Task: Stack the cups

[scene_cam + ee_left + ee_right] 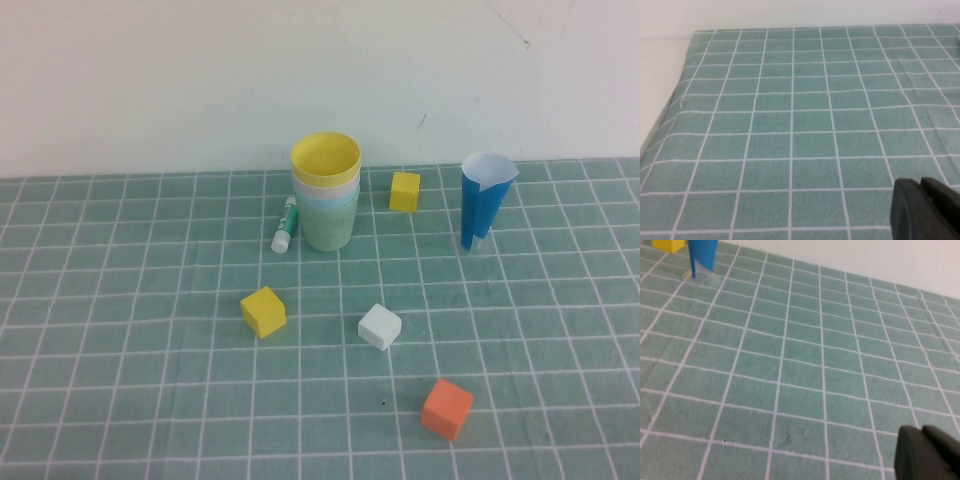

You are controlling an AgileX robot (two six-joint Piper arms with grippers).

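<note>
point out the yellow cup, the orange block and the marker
yellow cup [326,158], high view, on its inner wall at the top of the stack
orange block [447,408], high view, on its top face
marker [286,224], high view, mid-barrel, beside the stack

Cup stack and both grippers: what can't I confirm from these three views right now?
- Cup stack, high view: the yellow cup shows inside; pink, blue and green show only bands, nesting depth hidden.
- Left gripper, left wrist view: cut off by the frame edge.
- Right gripper, right wrist view: likewise cropped.
- Neither arm appears in the high view.
</note>
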